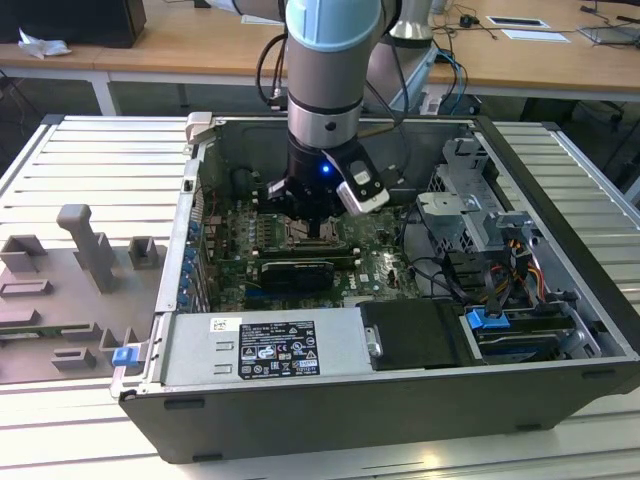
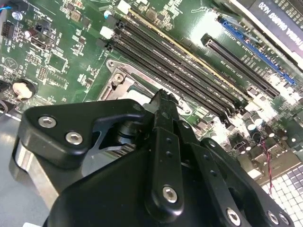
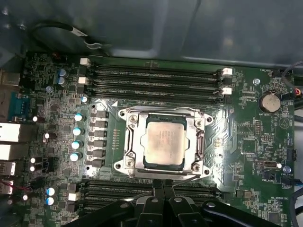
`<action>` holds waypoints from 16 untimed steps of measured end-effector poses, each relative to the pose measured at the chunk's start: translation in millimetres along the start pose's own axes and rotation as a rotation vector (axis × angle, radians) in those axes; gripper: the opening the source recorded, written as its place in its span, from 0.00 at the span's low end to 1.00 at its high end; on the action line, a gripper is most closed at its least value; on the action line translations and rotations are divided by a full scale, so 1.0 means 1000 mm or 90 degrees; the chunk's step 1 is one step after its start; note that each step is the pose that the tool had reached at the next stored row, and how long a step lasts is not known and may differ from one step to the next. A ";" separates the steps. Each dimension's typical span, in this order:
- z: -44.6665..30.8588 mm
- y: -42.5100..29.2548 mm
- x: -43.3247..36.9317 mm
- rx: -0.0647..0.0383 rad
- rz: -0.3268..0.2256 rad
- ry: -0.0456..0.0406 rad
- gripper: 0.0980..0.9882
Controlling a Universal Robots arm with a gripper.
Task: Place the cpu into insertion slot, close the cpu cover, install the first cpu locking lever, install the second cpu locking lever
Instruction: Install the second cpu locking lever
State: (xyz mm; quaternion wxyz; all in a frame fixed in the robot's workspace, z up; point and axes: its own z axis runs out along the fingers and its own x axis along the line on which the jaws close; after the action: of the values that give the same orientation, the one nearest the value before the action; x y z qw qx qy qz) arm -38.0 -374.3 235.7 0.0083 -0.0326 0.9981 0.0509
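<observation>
Beside the tool [image 3: 163, 187] – seated cpu [image 3: 164, 140]

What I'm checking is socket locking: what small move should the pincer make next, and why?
Probably a slight push on the thin metal bar along the cpu cover edge, to latch it. In the first wrist view the cpu lies flat, the cover lies closed around it, and the pincer sits at that edge. Whether the bar is already hooked is unclear.
</observation>
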 end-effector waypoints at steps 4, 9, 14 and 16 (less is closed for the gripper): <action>-0.0002 -0.0026 0.0007 -0.005 0.000 -0.0003 0.01; -0.0009 -0.0098 0.0013 -0.036 0.001 -0.0024 0.01; -0.0009 -0.0128 0.0137 -0.037 0.001 -0.0025 0.01; -0.0008 -0.0156 0.0175 -0.039 0.001 -0.0026 0.01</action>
State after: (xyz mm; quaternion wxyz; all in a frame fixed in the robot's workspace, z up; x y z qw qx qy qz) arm -54.5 -391.0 234.6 0.0093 -0.0323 0.9961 0.0814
